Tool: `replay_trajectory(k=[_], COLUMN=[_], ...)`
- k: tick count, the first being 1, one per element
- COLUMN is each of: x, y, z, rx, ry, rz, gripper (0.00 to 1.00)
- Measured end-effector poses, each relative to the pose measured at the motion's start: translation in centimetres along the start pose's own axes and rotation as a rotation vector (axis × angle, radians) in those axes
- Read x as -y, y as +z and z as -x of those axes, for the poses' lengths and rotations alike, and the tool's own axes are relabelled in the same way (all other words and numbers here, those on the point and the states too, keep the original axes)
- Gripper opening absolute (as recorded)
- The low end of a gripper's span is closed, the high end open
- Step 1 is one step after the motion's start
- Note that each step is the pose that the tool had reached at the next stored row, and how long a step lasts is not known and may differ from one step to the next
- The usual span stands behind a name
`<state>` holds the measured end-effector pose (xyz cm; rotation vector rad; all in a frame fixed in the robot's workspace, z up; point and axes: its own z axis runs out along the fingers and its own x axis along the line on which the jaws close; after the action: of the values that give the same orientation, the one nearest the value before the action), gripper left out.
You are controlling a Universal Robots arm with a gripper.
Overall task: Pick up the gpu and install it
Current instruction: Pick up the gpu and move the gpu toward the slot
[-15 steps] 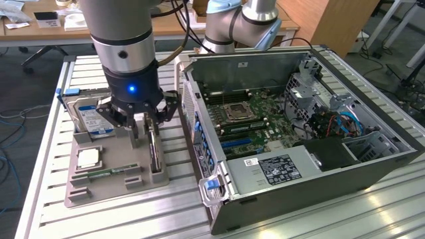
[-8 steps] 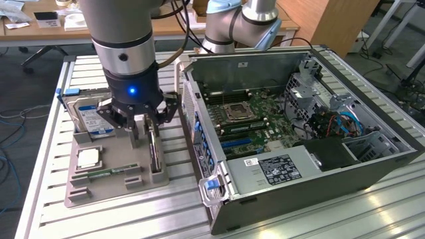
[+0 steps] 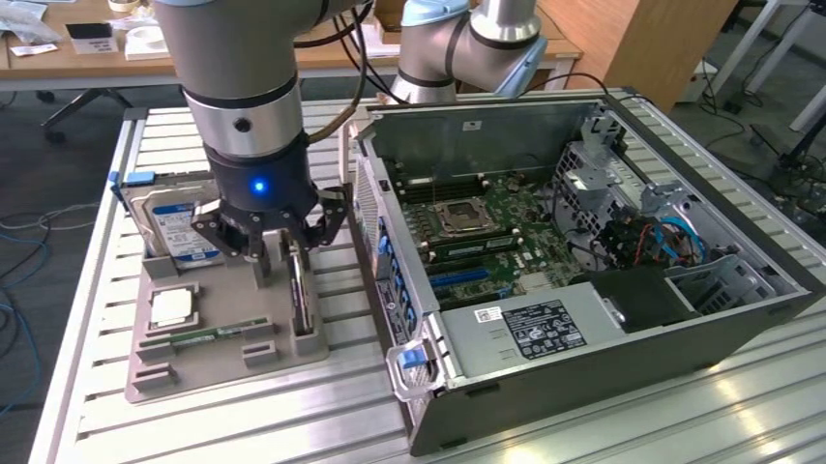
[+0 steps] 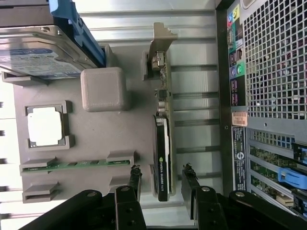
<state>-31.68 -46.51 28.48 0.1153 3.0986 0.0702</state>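
The gripper [image 3: 289, 259] [image 4: 162, 173] hangs low over the grey holder tray [image 3: 220, 365] [image 4: 132, 127] on the slatted metal table [image 3: 323, 418], jaws spread wide and holding nothing. The gpu [image 3: 301, 300] [image 4: 163, 153] stands on its long edge in a slot along the tray edge nearest the open computer case [image 3: 620, 360] [image 4: 273, 62]. One end of the card sits between the two fingers [image 4: 135, 178], with a gap on each side. Along the tray's opposite edge are the hard drive [image 3: 174, 224] [image 4: 38, 57], the processor chip [image 3: 172, 307] [image 4: 45, 125] and the green memory stick [image 3: 213, 335] [image 4: 72, 166]
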Motion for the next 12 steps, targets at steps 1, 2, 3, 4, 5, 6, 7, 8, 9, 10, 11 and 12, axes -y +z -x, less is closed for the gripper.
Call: replay_trajectory(k=[1, 2, 3, 4, 5, 6, 7, 8, 9, 10, 11, 12], x=[0.0, 0.0, 0.0, 0.0, 0.0, -0.01, -0.04, -0.08, -0.1, -0.13, -0.16, -0.2], y=[0.07, 0.06, 0.06, 0.07, 0.06, 0.07, 0.09, 0.09, 0.1, 0.11, 0.12, 0.12], z=[-0.01, -0.01, -0.01, -0.01, -0.01, 0.0, 0.0, -0.01, -0.01, 0.01, 0.02, 0.03], rx=[0.0, -0.0002, -0.0002, -0.0001, -0.0001, 0.0, 0.0001, -0.0001, -0.0002, -0.0003, -0.0003, -0.0003], ry=[0.0, 0.0, 0.0, 0.0, 0.0, 0.0, 0.0, 0.0, 0.0, 0.0, 0.0, 0.0], rz=[0.0, -0.0001, -0.0001, -0.0001, -0.0001, 0.0001, 0.0005, 0.0009, 0.0015, 0.0025, 0.0032, 0.0037], gripper=[0.47, 0.47, 0.47, 0.47, 0.47, 0.47, 0.47, 0.47, 0.47, 0.47, 0.47, 0.47])
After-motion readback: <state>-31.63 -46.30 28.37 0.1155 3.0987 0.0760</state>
